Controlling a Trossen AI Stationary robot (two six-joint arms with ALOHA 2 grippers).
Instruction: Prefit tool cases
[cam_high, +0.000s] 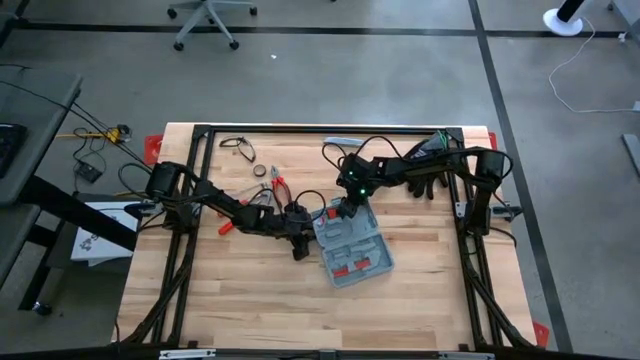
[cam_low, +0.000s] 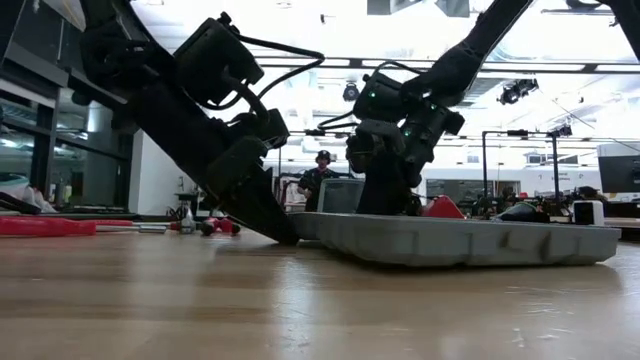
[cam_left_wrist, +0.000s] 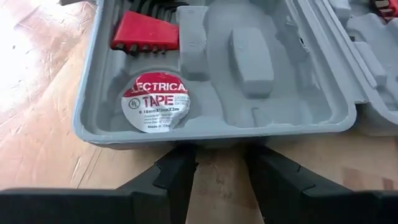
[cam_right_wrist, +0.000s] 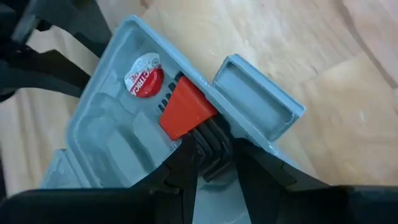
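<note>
The blue-grey tool case (cam_high: 352, 248) lies open and flat on the wooden table, its moulded slots facing up. One tray holds a roll of electrical tape (cam_left_wrist: 155, 102) and a red hex key holder (cam_right_wrist: 186, 111) with black keys. My left gripper (cam_left_wrist: 219, 165) stands open at the case's left wall, low on the table, with bare wood between its fingers. My right gripper (cam_right_wrist: 212, 165) is at the case's far end beside the latch tab (cam_right_wrist: 255, 99), shut on the black keys. My left gripper's fingertips (cam_left_wrist: 180, 163) reach the outer wall of the tray (cam_left_wrist: 211, 142) near the tape, slanting down from the table's left; whether they touch it I cannot tell. My right gripper pinches the black key ends (cam_right_wrist: 212, 149) that stick out of the red holder between its two fingers, slanting down from the far right. The holder lies in the tray at its rim.
Red-handled pliers (cam_high: 278, 186) and another red tool (cam_high: 225, 228) lie left of the case behind my left arm. A slim grey bar (cam_high: 340, 140) and a pair of black-framed glasses lie near the far edge. The table's near half is bare wood.
</note>
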